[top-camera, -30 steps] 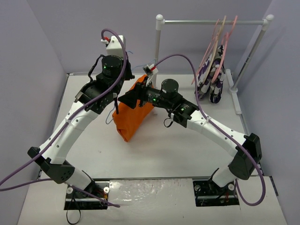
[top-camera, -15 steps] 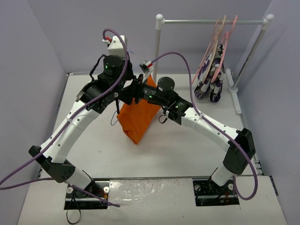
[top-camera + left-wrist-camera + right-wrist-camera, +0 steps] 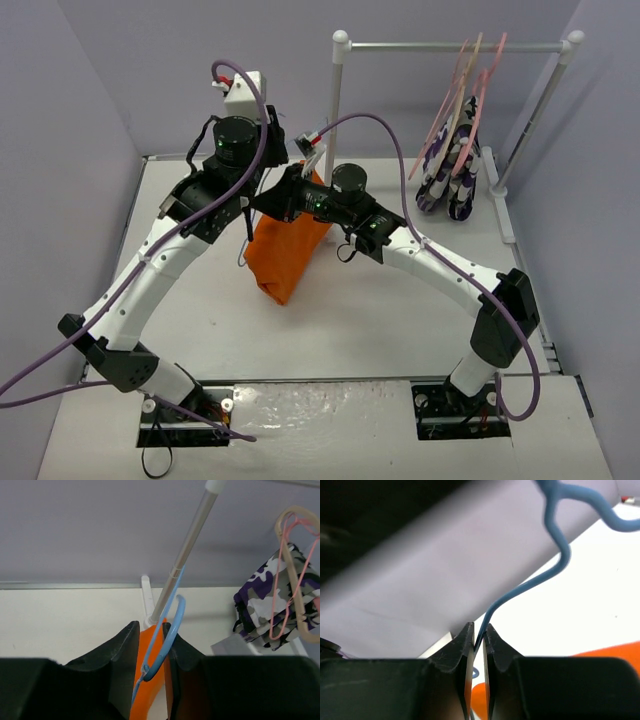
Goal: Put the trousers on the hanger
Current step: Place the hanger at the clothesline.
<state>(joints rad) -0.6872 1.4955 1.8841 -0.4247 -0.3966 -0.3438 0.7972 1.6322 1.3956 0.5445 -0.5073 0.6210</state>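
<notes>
The orange trousers [image 3: 285, 250] hang folded over the light-blue hanger, their lower end just above the table. In the left wrist view the hanger [image 3: 170, 630] has its hook between my left gripper's [image 3: 150, 625] fingers. The jaws stand apart and the hook leans on the right finger [image 3: 182, 650], with orange cloth [image 3: 145, 647] below. My right gripper [image 3: 477, 626] is shut on the thin hanger wire [image 3: 555, 560], with orange cloth [image 3: 610, 650] beneath it. From above, the left gripper [image 3: 278, 140] and right gripper [image 3: 275, 203] meet over the trousers.
A white clothes rack [image 3: 338, 90] stands at the back, its left post [image 3: 190, 545] just behind the hanger. Pink hangers and a purple-white-black patterned garment [image 3: 450, 170] hang at its right end. Walls close in the table's left and right sides.
The right gripper has swung left to the hanger and closed on its wire. The left gripper's jaws have parted from a tight grip. The trousers shifted slightly.
</notes>
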